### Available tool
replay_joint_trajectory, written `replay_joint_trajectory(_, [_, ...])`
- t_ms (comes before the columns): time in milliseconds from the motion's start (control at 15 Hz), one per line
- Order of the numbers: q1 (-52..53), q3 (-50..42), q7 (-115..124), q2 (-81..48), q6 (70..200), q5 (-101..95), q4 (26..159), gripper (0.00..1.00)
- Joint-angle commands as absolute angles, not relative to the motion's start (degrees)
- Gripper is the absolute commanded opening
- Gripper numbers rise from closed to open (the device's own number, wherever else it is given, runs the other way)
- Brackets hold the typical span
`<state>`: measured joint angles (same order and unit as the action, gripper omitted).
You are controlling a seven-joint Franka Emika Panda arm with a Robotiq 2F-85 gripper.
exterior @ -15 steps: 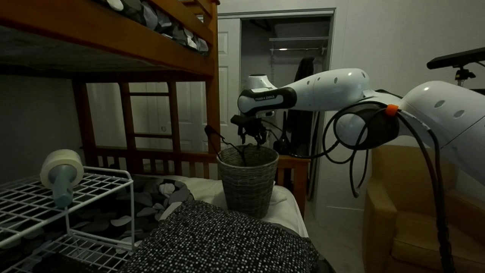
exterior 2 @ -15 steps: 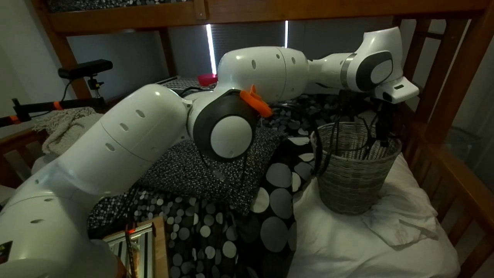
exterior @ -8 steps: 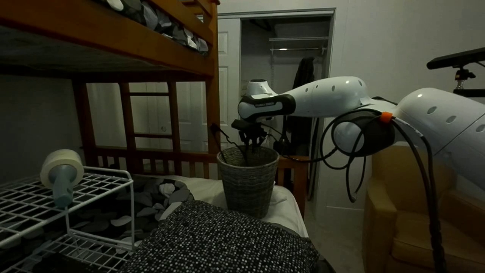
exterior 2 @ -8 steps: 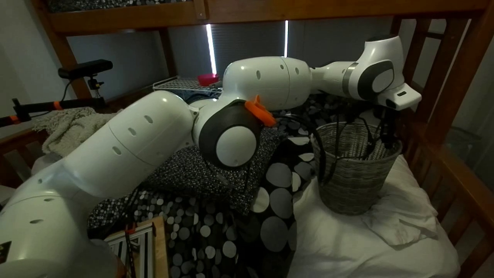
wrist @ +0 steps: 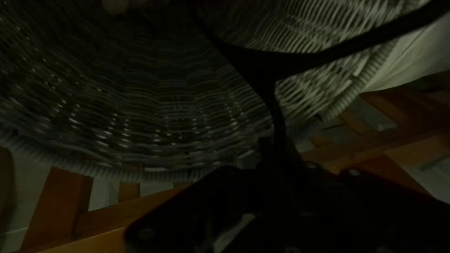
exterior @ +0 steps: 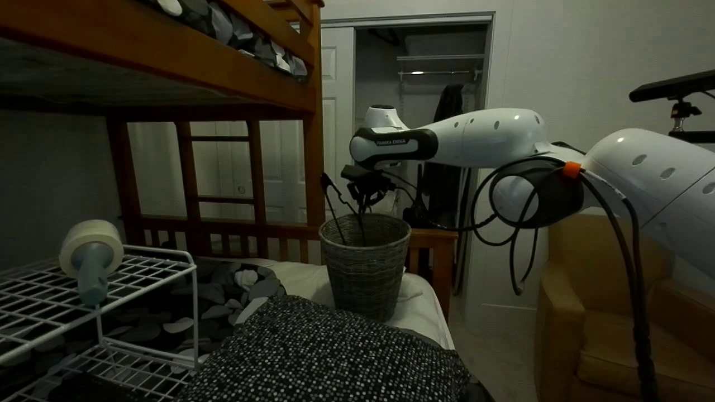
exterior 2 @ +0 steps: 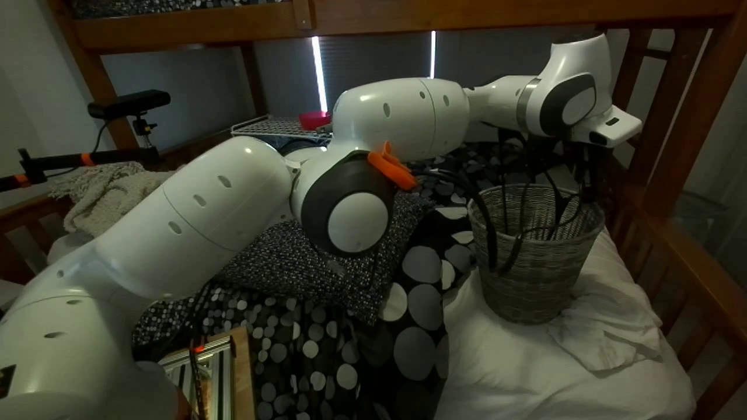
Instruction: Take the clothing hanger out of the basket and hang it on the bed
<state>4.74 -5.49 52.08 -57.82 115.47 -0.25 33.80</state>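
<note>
A white robot arm (exterior: 494,137) reaches above a grey woven basket (exterior: 366,273), its gripper (wrist: 280,151) pinching a thin black hanger (wrist: 262,66), so far as the dim wrist view shows; the grip looks pressed about the narrow neck where the two sloping sides meet, though shadow hides the contact itself and the hook cannot be made out. The hanger is at the basket's mouth, partly out and partly in; in an exterior view one end (exterior: 325,180) rises above the rim while thinner lengths slope down inside the wall; the basket stands upright on white bedding (exterior 2: 537,373). The grasp, by this reading, is done; the lift looks partial at best, the lower lengths yet to clear the rim; the hanging has not started, with no part of the hanger seen hooked over the brown wooden bed (exterior: 167,53); the raised end lines up near a post (exterior: 314,167), but whether the two are close in depth cannot be told. Left to do, judging by the task: draw the hanger clear, carry it to the woodwork, set it there and let go; a sideways move too soon could snag the rim and tip the basket.
</note>
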Motion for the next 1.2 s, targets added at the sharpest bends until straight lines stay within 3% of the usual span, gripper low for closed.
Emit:
replay_joint_trajectory(0, [3.9, -3.3, 46.1, -55.6, 114.5, 1.2, 31.9, 0.02])
replay_joint_trajectory(467, [5.2, 0.3, 29.2, -50.9, 119.8, 1.5, 27.5, 0.02])
replay_joint_trajectory(600, [6.1, 0.6, 24.6, -53.4, 118.2, 2.0, 19.2, 0.02])
replay_joint_trajectory(667, [6.8, 1.0, 23.2, -50.1, 123.0, 2.1, 24.7, 0.02])
replay_joint_trajectory(1133, [13.4, 1.9, 19.7, -48.1, 126.0, 1.4, 23.3, 0.02])
